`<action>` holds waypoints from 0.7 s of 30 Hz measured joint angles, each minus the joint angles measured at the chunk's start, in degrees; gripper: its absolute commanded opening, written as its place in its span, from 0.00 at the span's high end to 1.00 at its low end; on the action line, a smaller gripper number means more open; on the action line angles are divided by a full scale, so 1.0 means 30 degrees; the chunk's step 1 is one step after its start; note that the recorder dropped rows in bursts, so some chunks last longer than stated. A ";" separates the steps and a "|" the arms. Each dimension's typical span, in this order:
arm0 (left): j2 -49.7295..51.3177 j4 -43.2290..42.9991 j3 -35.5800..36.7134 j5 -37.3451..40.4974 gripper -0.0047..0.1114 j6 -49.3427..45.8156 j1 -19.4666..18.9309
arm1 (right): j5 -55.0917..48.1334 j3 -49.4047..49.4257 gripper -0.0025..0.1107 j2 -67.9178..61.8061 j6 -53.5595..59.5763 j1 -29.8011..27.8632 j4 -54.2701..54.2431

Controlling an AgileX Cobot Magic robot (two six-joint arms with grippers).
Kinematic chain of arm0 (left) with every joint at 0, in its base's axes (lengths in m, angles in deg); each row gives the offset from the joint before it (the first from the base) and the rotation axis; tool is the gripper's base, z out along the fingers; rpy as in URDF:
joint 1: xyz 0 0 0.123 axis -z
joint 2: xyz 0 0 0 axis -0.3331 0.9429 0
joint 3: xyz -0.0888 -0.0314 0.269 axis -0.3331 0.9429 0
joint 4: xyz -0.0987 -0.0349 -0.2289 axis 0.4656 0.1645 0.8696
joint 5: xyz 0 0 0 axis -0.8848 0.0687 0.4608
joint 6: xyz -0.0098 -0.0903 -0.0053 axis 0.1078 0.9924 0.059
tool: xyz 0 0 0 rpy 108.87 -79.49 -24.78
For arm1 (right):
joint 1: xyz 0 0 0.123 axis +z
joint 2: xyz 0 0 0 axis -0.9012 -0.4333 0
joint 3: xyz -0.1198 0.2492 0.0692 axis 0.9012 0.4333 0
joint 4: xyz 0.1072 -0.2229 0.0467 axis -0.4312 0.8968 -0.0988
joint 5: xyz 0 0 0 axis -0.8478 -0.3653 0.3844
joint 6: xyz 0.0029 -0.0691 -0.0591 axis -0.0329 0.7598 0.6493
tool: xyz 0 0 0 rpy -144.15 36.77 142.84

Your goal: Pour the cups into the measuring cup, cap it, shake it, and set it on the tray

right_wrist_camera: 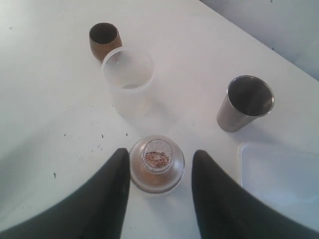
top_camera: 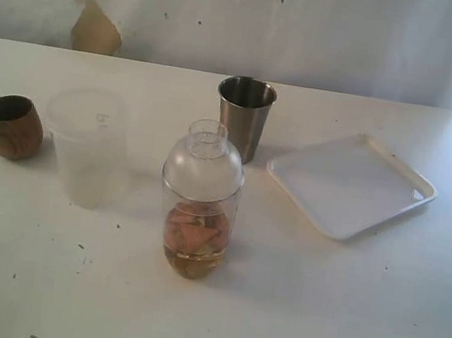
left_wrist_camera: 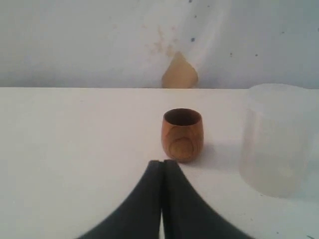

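A: Table (top_camera: 288, 318) edges?

B: The far edge runs straight along the wall (top_camera: 319, 28). The tray (top_camera: 350, 185) lies flat on the right half, one corner aimed at the table's right side.

A: Room to move?

B: The widest bare stretch is the near side, in front of the measuring cup (top_camera: 198, 208). That cup stands upright mid-table with a domed cap (top_camera: 205, 161) on and brownish contents in the lower part. The steel tumbler (top_camera: 242, 116) is just behind it. The frosted cup (top_camera: 84, 145) is near on its left, with a gap between. The wooden cup (top_camera: 12, 126) is farthest left. A bare lane separates tumbler and tray.

A: Grippers?

B: Only the wrist views show them. Left gripper (left_wrist_camera: 162, 164): fingers pressed together with nothing between, well above the table, pointing at the wooden cup and short of it. Right gripper (right_wrist_camera: 160, 152): fingers apart, seen from above with one on either side of the measuring cup. The exterior view shows that cup's sides free, so there is no grip.

A: What else does one view add?

B: The right wrist view looks down the cap's open neck and shows small ring-shaped bits inside. It also sees into the tumbler and the frosted cup. The exterior view alone gives the fill level from the side.
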 measured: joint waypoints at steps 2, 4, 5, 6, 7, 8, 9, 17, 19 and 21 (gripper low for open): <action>0.0000 0.0000 0.0000 0.0049 0.96 0.0091 -0.0258 | 0.0000 0.0000 0.64 0.0000 0.0000 0.0000 -0.0039; 0.0000 -0.0048 0.0000 -0.0019 0.96 0.0139 -0.0295 | 0.0000 0.0000 0.64 0.0000 0.0000 0.0000 -0.0083; 0.0000 -0.0101 0.0000 -0.0092 0.96 0.0176 -0.0339 | 0.0000 0.0000 0.64 0.0000 0.0000 0.0000 -0.0083; 0.0000 -0.0325 0.0000 -0.0179 0.96 0.0215 -0.0339 | 0.0000 0.0000 0.64 0.0000 0.0000 0.0000 -0.0083; 0.0000 -0.0604 0.0000 -0.0271 0.96 0.0215 -0.0339 | 0.0000 0.0000 0.64 0.0000 0.0000 0.0000 -0.0083; 0.0000 -0.1010 0.0000 -0.0269 0.96 0.0215 -0.0339 | 0.0000 0.0000 0.64 0.0000 0.0000 0.0000 -0.0083; 0.0000 -0.1450 0.0000 -0.0312 0.96 0.0215 -0.0339 | 0.0000 0.0000 0.64 0.0000 0.0000 0.0000 -0.0083; 0.0000 -0.1943 0.0000 -0.0312 0.96 0.0215 -0.0373 | 0.0000 0.0000 0.64 0.0000 0.0000 0.0000 -0.0083; 0.0000 -0.1943 0.0000 -0.0312 0.96 0.0215 -0.0363 | 0.0000 0.0000 0.64 0.0000 0.0000 0.0000 -0.0083; 0.0000 -0.1972 0.0000 -0.0312 0.96 0.0132 -0.0363 | 0.0000 0.0000 0.64 0.0000 0.0000 0.0000 -0.0083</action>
